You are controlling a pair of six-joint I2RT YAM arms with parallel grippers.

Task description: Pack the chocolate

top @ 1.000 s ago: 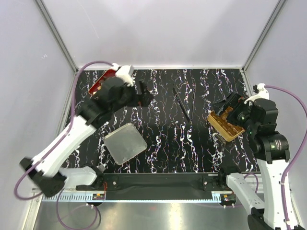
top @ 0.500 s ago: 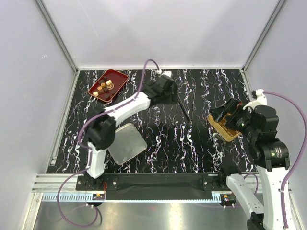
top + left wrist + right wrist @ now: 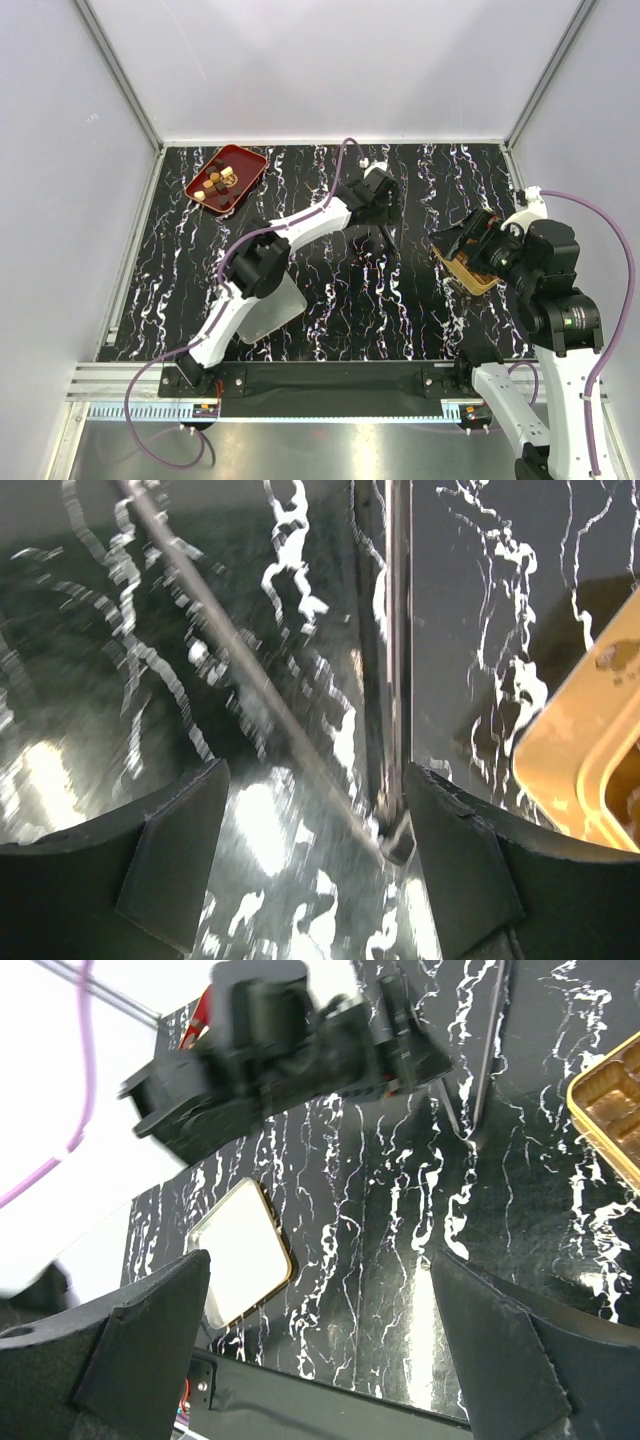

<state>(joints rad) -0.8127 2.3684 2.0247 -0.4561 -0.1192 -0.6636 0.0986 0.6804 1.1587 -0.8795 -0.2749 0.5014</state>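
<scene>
Because bite-size chocolates (image 3: pixel 218 182) probably need a fine tool, the left claw (image 3: pixel 315 780) straddles the black tweezers (image 3: pixel 397 630), jaws apart; the right claw (image 3: pixel 320 1260) hovers wide apart beside the gold box (image 3: pixel 612 1095).

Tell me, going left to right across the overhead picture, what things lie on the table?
Red tray holding the chocolate pieces → thin black stick → gold box.
</scene>
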